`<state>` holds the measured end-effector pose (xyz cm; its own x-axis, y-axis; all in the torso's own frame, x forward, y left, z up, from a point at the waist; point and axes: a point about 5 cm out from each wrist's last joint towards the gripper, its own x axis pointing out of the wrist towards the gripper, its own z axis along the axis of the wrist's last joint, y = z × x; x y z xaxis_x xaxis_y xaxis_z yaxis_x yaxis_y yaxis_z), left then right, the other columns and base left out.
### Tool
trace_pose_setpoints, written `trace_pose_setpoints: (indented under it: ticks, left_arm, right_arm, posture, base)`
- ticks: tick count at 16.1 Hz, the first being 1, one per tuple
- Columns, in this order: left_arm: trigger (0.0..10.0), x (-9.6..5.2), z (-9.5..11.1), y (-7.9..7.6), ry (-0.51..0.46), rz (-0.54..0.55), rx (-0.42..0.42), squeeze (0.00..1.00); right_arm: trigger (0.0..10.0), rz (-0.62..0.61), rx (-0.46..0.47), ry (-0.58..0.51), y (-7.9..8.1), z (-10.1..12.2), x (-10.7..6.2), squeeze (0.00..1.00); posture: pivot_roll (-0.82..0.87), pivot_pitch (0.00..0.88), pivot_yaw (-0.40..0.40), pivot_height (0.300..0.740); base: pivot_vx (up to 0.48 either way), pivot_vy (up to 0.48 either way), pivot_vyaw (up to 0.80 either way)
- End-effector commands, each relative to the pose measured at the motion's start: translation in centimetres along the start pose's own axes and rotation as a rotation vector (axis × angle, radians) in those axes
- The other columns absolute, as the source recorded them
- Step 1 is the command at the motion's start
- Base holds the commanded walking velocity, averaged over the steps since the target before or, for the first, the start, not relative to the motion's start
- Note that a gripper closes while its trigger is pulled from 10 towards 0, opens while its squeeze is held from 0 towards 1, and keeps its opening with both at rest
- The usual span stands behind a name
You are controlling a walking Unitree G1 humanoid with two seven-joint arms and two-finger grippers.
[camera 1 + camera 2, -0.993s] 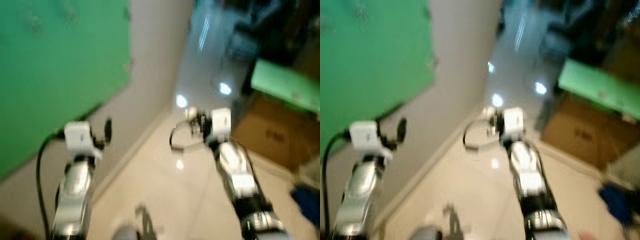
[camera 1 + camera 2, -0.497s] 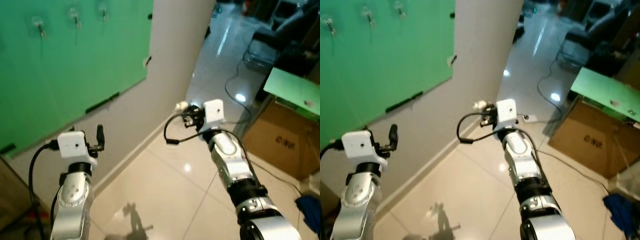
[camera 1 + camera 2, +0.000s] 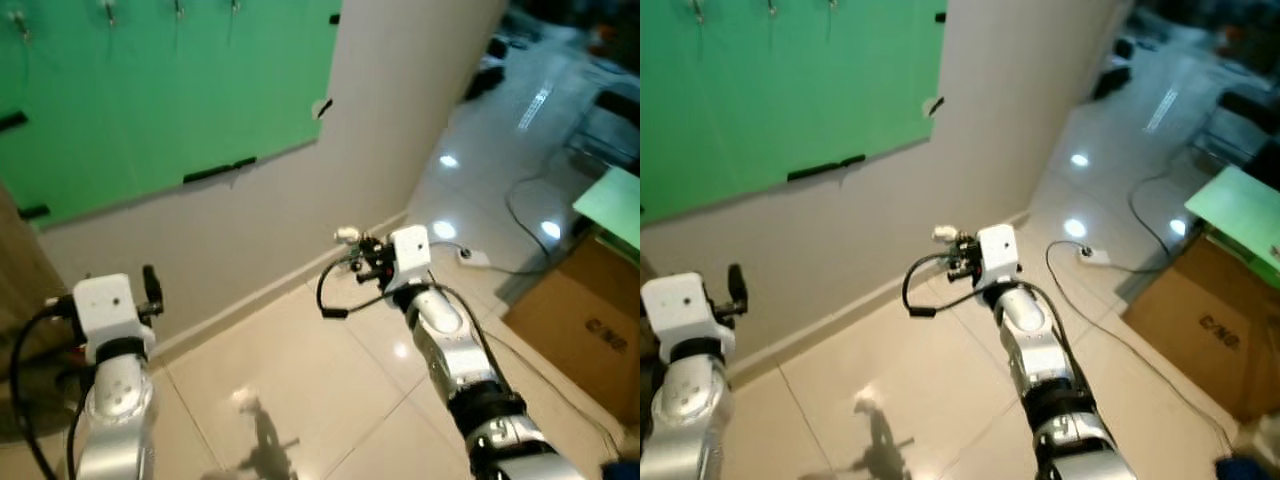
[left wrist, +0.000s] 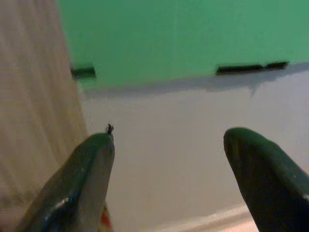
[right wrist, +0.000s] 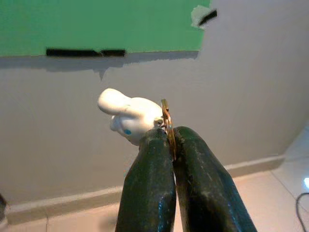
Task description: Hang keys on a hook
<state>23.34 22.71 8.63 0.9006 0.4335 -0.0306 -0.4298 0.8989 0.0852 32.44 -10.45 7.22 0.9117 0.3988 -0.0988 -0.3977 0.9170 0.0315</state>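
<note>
1. The right pincer (image 5: 173,140) is held out over the glossy cream tiled floor (image 3: 300,390), its two black fingers (image 5: 149,188) pressed together on a thin brass key ring (image 5: 167,121)
2. A small white figurine charm (image 5: 129,116) with a blue dot hangs off that brass key ring, sticking out on the far side of the fingertips; from the head views it shows as a pale blob (image 3: 346,235) at the tip of the right arm
3. The left pincer (image 4: 169,159) is raised on the near left, its fingers (image 4: 87,179) spread well apart with nothing between them, facing the pale grey wall (image 3: 270,215)
4. A large green panel (image 3: 170,90) covers the upper wall on the far left, with strips of black tape (image 3: 218,172) along its lower edge
5. Small metal hooks (image 3: 178,10) sit in a row near the top of the green panel, well apart from the key ring and higher than it
6. A brown cardboard box (image 3: 585,320) stands on the floor at the right, and a white power strip (image 3: 470,256) with its cable lies on the tiles beyond the right arm
</note>
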Motion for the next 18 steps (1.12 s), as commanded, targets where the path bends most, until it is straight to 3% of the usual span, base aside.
trace_pose_setpoints:
  ticks: [1, 2, 4, 5, 6, 7, 9, 10, 11, 13, 14, 15, 18]
  left_arm:
    - [10.0, -0.1, 0.0, -1.1, 0.008, -0.015, -0.053, 0.0]
    - [10.0, 0.2, 0.5, -1.6, -0.01, -0.045, -0.078, 0.0]
    - [10.0, 0.8, 1.1, -2.9, -0.044, -0.164, -0.016, 0.0]
    - [10.0, 0.7, 1.2, -3.5, -0.046, -0.188, -0.009, 0.0]
    - [10.0, 0.3, 1.5, -4.1, -0.047, -0.255, -0.073, 0.0]
    - [10.0, 0.1, 1.5, -4.3, -0.047, -0.269, -0.078, 0.0]
    - [10.0, -0.3, 0.9, -4.7, -0.037, -0.323, -0.041, 0.0]
    - [10.0, -0.4, 0.5, -4.1, -0.048, -0.32, 0.003, 0.0]
    - [10.0, -0.9, -0.2, -2.7, -0.027, -0.254, 0.028, 0.0]
    - [10.0, -2.0, -1.0, -0.9, 0.004, -0.235, 0.046, 0.0]
    - [10.0, -1.8, -1.5, 0.0, 0.028, -0.221, 0.031, 0.0]
    - [10.0, -1.4, -1.3, 0.0, 0.037, -0.2, -0.024, 0.0]
    - [10.0, -0.2, 0.2, -1.2, -0.026, -0.24, -0.003, 0.0]
  right_arm:
    - [0.0, -0.036, -0.017, 0.014, -1.5, -0.3, -0.6, 0.0]
    - [0.0, -0.053, -0.015, 0.013, -1.7, -0.2, -0.5, 0.0]
    - [0.0, -0.087, -0.015, -0.014, -2.1, 0.3, -0.4, 0.0]
    - [0.0, -0.101, -0.011, -0.019, -2.6, 0.4, -0.6, 0.0]
    - [0.0, -0.105, -0.013, -0.027, -2.7, 0.3, -1.0, 0.0]
    - [0.0, -0.105, -0.014, -0.029, -2.8, 0.2, -1.1, 0.0]
    - [0.0, -0.073, -0.003, -0.009, -2.2, -0.4, -1.2, 0.0]
    - [0.0, -0.058, 0.0, 0.015, -1.9, -1.0, -1.2, 0.0]
    - [0.0, -0.053, 0.009, 0.04, -1.6, -1.6, -1.4, 0.0]
    - [0.0, -0.028, 0.013, 0.029, -1.2, -1.6, -1.8, 0.0]
    - [6.2, -0.02, -0.015, 0.022, -1.0, -1.7, -2.1, 0.0]
    - [10.0, -0.043, -0.011, 0.022, -1.1, -1.8, -2.2, 0.0]
    - [10.0, -0.085, 0.059, -0.01, -1.1, -1.1, -1.5, 0.0]
  posture:
    - [0.12, 0.0, -0.128, 0.74]
    - [0.12, 0.0, -0.118, 0.74]
    - [0.1, 0.0, -0.085, 0.74]
    - [0.07, 0.0, -0.052, 0.74]
    - [0.06, 0.0, -0.043, 0.74]
    - [0.06, 0.0, -0.043, 0.74]
    - [0.07, 0.0, -0.062, 0.74]
    - [0.07, 0.0, -0.075, 0.74]
    - [0.08, 0.0, -0.093, 0.74]
    - [0.08, 0.0, -0.09, 0.74]
    - [0.09, 0.0, -0.084, 0.74]
    - [0.09, 0.0, -0.081, 0.74]
    - [0.08, 0.0, -0.068, 0.74]
  base:
    - [0.0, -0.48, 0.46]
    - [0.0, 0.0, 0.46]
    - [0.0, 0.0, 0.46]
    - [0.0, 0.0, 0.46]
    - [0.0, 0.0, 0.46]
    - [0.0, 0.0, 0.46]
    - [0.0, 0.0, 0.45]
    - [0.0, 0.0, 0.45]
    - [0.0, 0.0, 0.45]
    - [0.0, 0.0, 0.45]
    - [0.0, 0.0, 0.0]
    - [0.0, 0.0, 0.0]
    - [0.0, 0.0, 0.42]
